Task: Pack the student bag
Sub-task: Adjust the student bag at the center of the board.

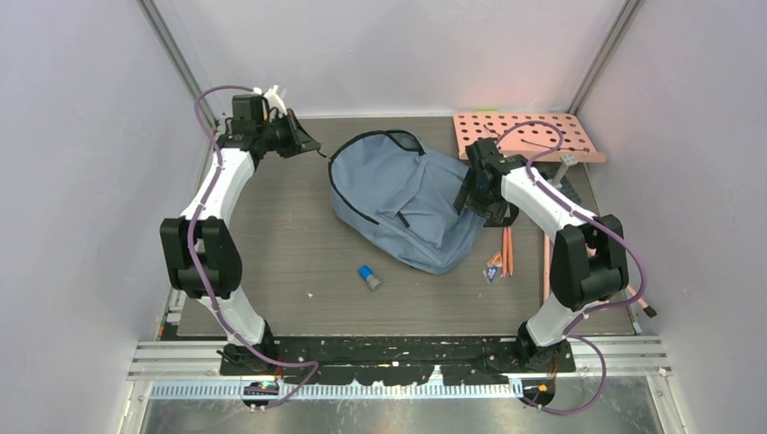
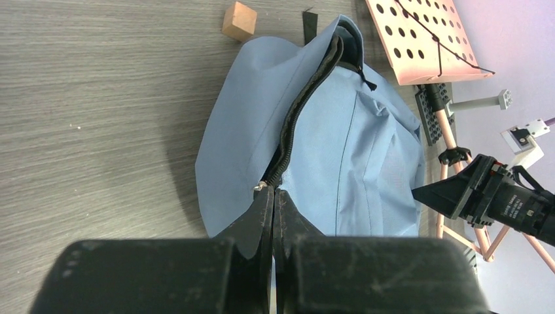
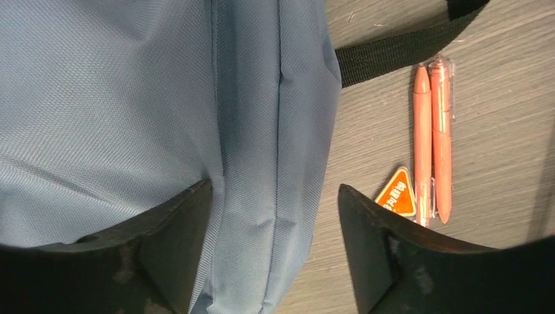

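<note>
The grey-blue student bag (image 1: pixel 407 199) is mid-table with its left end raised, its dark main zipper (image 2: pixel 307 91) partly open along the top edge. My left gripper (image 1: pixel 314 145) is at the bag's far left corner; in the left wrist view it (image 2: pixel 274 191) is shut, with the silver zipper pull (image 2: pixel 262 186) at its tips. My right gripper (image 1: pixel 470 201) is open at the bag's right edge. In the right wrist view it (image 3: pixel 275 186) straddles the bag's side seam (image 3: pixel 278 118), one finger (image 3: pixel 177 222) on the fabric, the other over the table.
Two orange pens (image 3: pixel 432 137) and an orange triangular tag (image 3: pixel 396 193) lie right of the bag, beside a black strap (image 3: pixel 393 52). A small blue object (image 1: pixel 369 277) lies in front. A pink pegboard (image 1: pixel 529 136) stands back right. A wooden block (image 2: pixel 239 21) sits behind the bag.
</note>
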You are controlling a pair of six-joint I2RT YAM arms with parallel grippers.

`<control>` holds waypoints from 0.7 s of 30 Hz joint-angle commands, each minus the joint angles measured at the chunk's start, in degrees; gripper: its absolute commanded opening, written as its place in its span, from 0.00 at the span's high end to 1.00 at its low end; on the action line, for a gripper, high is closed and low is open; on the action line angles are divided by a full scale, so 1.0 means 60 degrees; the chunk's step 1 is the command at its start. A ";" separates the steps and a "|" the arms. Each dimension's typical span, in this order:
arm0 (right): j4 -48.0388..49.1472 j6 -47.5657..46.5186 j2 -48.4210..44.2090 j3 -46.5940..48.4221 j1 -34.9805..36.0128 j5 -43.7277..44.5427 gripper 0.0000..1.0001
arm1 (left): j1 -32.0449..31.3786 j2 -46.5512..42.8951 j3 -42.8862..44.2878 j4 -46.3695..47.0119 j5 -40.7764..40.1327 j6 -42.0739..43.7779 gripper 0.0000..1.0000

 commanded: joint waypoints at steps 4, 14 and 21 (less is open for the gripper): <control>0.1320 -0.0708 0.0314 -0.0176 -0.0047 -0.1373 0.58 | 0.0249 -0.1114 -0.0113 0.0216 0.0042 0.0323 1.00; 0.3103 -0.1171 0.2290 0.2037 0.0155 -0.2866 0.99 | 0.0590 -0.2687 -0.0935 -0.1089 -0.0791 0.1326 1.00; 0.3064 -0.1882 0.4972 0.5562 0.0797 -0.3012 0.99 | 0.0594 -0.3852 -0.1937 -0.1361 -0.0838 0.1324 1.00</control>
